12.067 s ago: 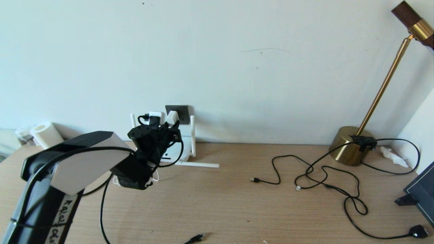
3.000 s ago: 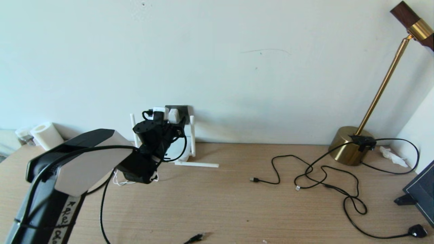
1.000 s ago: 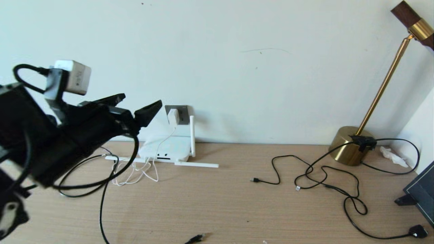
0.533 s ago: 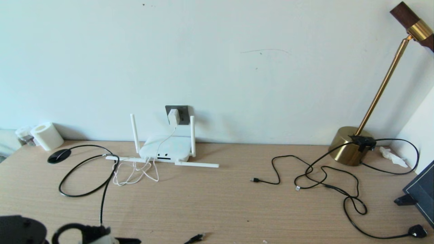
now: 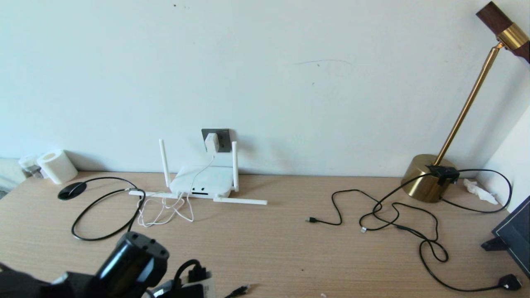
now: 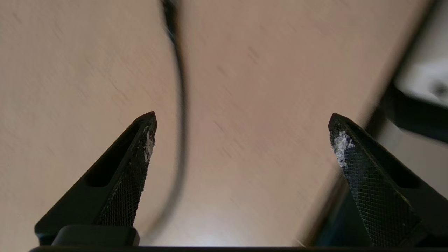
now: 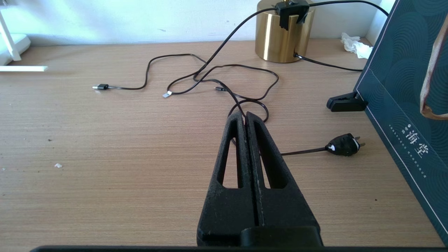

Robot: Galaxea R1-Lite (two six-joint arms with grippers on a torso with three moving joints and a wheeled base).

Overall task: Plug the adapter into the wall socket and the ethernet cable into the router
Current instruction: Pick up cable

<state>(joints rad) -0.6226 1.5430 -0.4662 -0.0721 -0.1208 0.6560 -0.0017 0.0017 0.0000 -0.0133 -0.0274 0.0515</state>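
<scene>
The white adapter [image 5: 211,142] sits in the dark grey wall socket [image 5: 222,135], and its thin white cord hangs down to the router [image 5: 203,185]. The router lies against the wall with two antennas upright and two flat. The black ethernet cable [image 5: 105,231] loops across the left of the table, and its plug tip [image 5: 239,291] lies at the front edge. My left arm [image 5: 132,265] is low at the front left. Its gripper [image 6: 242,119] is open above the table, with a black cable [image 6: 181,115] just inside one finger. My right gripper [image 7: 244,115] is shut and empty.
Thin black USB cables [image 5: 372,211] sprawl across the right half of the table, ending in a black mains plug [image 5: 510,282]. A brass lamp [image 5: 426,182] stands at the back right beside a dark blue box [image 5: 515,236]. A paper roll [image 5: 56,165] is at the far left.
The left gripper let go of the adapter, now seated in the socket, pulled back from the wall, and dropped to the table's front left. The right arm stayed still.
</scene>
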